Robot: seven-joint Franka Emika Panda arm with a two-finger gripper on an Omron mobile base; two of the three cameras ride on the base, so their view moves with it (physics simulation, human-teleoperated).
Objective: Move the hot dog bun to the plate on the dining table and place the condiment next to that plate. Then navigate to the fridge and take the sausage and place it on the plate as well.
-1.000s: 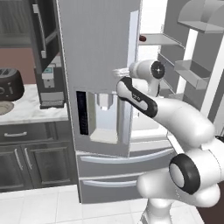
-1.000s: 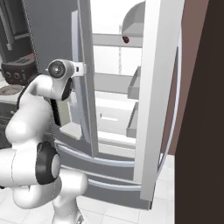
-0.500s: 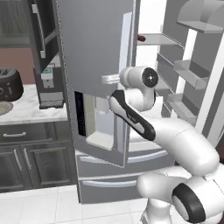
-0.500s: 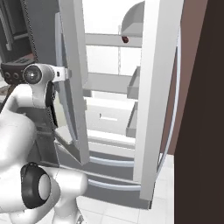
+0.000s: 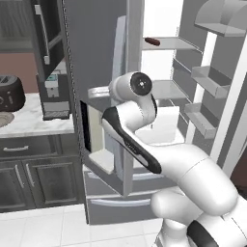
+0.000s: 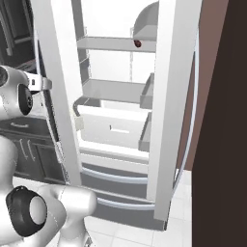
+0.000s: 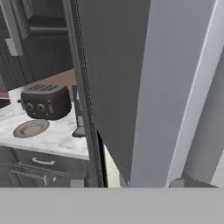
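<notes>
Kitchen: dark cabinets stood to the left, with a marble tabletop (image 5: 34,126) carrying a black toaster (image 7: 46,101) and a small round dish (image 7: 30,128).
Fridge: the fridge (image 6: 120,120) stood open before the base, its white shelves and a drawer (image 6: 113,128) in plain sight.
Left door: the grey door (image 5: 99,87) had swung markedly wider over the last second; earlier it sat close to the fridge front, now it stood out from the cabinet so that its outer face with the dispenser faced the arm.
Sausage: a small dark red sausage (image 5: 152,41) lay on the top shelf (image 6: 116,44), near the shelf's right end as seen from the right base view, untouched.
Arm: the elbow had moved left with the door and now sat beside the door's edge.
Tool: the gripper could be made out at the door's handle, but whether it had let go of the door could not be told.
Meaning: judging from the open fridge, door opening looked all but finished; reaching up to the top shelf for the sausage looked like the next job.
</notes>
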